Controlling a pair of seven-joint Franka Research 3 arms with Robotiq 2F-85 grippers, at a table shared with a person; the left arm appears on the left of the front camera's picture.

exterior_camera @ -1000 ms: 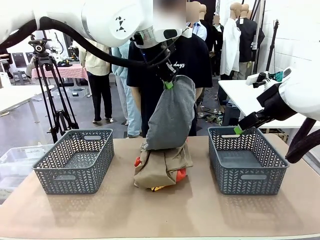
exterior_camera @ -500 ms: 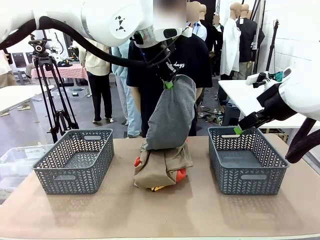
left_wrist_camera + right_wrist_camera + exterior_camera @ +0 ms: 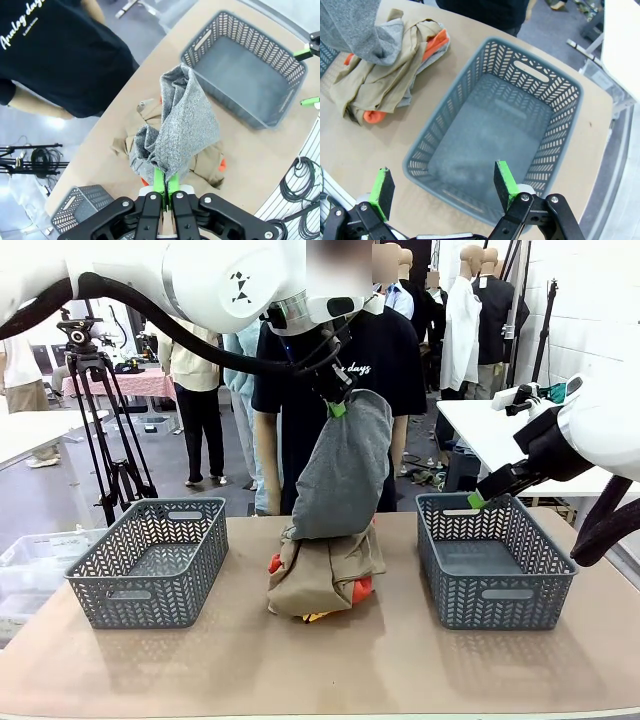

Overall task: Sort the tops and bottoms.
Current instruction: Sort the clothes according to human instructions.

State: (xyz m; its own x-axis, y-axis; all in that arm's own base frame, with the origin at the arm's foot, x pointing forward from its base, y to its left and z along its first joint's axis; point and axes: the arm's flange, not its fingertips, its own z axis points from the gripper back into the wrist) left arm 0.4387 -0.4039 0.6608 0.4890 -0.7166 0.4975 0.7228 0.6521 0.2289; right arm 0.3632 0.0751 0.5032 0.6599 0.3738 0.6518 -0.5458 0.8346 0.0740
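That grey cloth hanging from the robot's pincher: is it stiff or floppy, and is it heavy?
Probably floppy: the grey cloth hangs limp from the shut left gripper, folding on itself. Likely light, since one pinched edge carries most of it. It might drag the khaki garment, as its lower end seems to touch that.

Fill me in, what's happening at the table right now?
The left end effector is shut on a grey garment, holding it up over the middle of the table, its lower end reaching a bunched khaki-tan garment that lies over an orange-red garment. The right end effector hovers open above the right basket. That basket and the left basket hold no garments.
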